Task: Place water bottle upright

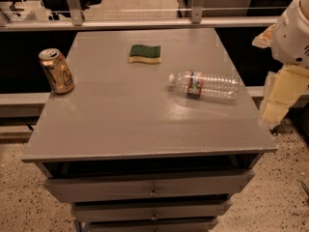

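The water bottle [205,85] is a clear ribbed plastic bottle with a white cap and a red-and-blue label band. It lies on its side on the right part of the grey cabinet top [135,115], with the cap pointing left. My gripper [279,100] hangs off the right edge of the cabinet, to the right of the bottle's base and a little nearer the front. It is not touching the bottle and holds nothing that I can see.
A gold drink can [57,71] stands upright at the left edge. A green-and-yellow sponge [145,53] lies at the back middle. Drawers [152,190] sit below the top. A metal rail [145,23] runs behind the cabinet.
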Tool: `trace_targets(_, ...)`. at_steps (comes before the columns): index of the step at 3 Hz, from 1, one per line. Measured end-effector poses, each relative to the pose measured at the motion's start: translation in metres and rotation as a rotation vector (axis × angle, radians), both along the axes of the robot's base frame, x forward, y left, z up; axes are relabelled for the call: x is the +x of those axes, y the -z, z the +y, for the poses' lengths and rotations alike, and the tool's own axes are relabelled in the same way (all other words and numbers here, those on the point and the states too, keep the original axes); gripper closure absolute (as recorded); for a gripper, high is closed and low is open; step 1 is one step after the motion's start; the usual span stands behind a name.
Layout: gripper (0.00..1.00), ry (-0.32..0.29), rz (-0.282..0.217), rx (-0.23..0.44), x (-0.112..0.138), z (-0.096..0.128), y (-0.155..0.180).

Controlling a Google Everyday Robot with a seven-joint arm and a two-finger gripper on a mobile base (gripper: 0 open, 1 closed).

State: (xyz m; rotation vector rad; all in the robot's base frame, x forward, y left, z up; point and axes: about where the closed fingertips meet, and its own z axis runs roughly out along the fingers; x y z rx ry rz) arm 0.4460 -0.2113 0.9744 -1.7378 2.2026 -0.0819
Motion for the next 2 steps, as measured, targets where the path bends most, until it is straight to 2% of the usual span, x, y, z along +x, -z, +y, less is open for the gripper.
trace_targets(1,0.0,-0.001,-0.023,-0.013,0.033,0.01,0.016)
trace_targets(2,0.0,0.032,-0.037,-0.02,0.073,0.012,0.038)
